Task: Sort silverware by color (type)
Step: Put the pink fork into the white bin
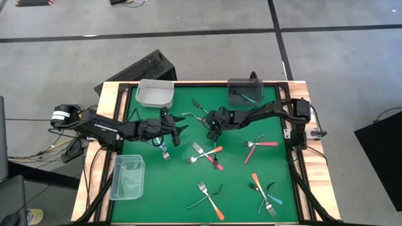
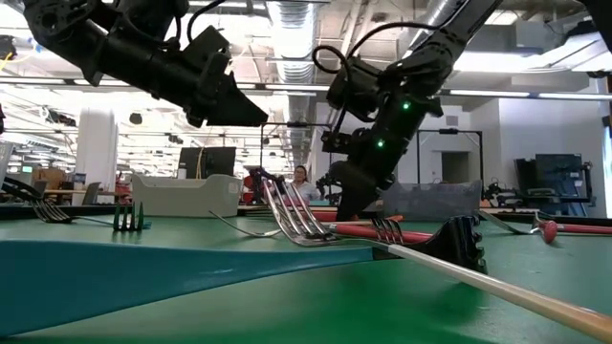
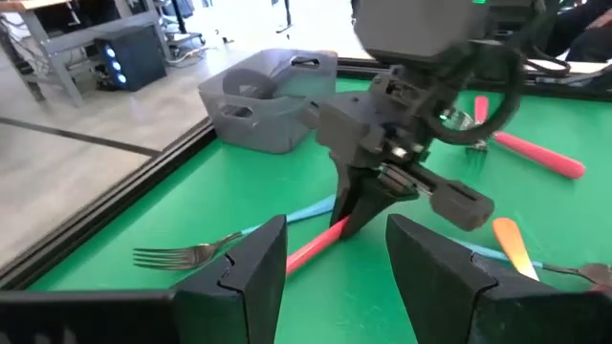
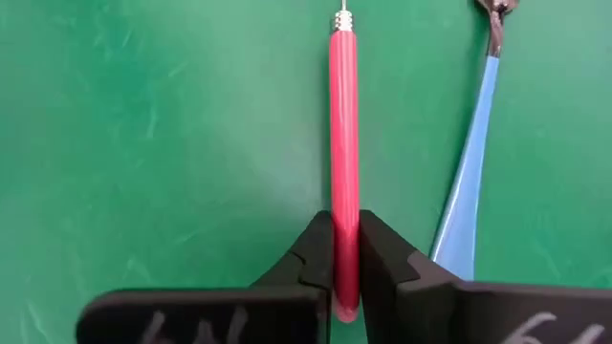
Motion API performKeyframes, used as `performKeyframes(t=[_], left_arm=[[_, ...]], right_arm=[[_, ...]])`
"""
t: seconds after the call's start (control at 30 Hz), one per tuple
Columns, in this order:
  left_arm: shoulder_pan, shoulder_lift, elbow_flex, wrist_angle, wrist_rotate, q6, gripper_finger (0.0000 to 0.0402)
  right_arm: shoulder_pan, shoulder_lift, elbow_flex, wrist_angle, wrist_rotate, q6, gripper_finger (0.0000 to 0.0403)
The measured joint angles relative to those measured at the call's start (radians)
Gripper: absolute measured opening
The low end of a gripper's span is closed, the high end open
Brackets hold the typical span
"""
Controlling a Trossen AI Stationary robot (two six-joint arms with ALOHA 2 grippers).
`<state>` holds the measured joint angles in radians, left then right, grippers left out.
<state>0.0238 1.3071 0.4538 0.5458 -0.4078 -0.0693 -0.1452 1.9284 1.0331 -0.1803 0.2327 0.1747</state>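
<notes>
Two grippers, listed left to right for you.

Left gripper (image 1: 179, 132): fingers spread apart, nothing between them, waiting above the mat. A blue-handled fork (image 3: 206, 250) lies just ahead of its fingertips.

Right gripper (image 4: 345, 250): clenched on the tail end of a red-handled utensil (image 4: 343, 124), which lies flat on the green mat (image 4: 143, 143) and runs straight out ahead of the fingers; its metal head is out of that view. A blue handle (image 4: 467, 182) lies just beside the pinch, apart from it.

Handling, by your judgement: light, stiff, thin; smooth round plastic likely slips or pivots. An end grip lets the heavier metal head droop, so take hold nearer mid-handle, clear of the blue neighbour.
</notes>
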Motion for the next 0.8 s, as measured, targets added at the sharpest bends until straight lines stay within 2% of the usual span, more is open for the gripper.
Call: performKeyframes(t=[0.1, 0.3, 0.53, 0.7, 0.8], left_arm=[[0.008, 0.004, 0.0, 0.004, 0.082, 0.037, 0.0168], [0.001, 0.108, 0.084, -0.051, 0.193, 0.163, 0.0168], [-0.018, 0.269, 0.322, -0.359, 0.177, 0.288, 0.0168], [-0.018, 0.354, 0.501, -0.625, 0.112, 0.297, 0.0168], [-0.018, 0.393, 0.572, -0.75, 0.108, 0.3, 0.0168]], right_arm=[[0.05, -0.018, -0.005, 0.002, 0.049, -0.015, 0.0039], [0.123, -0.09, -0.011, -0.009, 0.03, -0.011, 0.0039], [0.159, -0.142, -0.009, -0.008, 0.044, -0.03, 0.0039], [0.159, -0.157, -0.006, -0.008, 0.055, -0.052, 0.0039], [0.159, -0.156, -0.008, -0.011, 0.058, -0.065, 0.0039]])
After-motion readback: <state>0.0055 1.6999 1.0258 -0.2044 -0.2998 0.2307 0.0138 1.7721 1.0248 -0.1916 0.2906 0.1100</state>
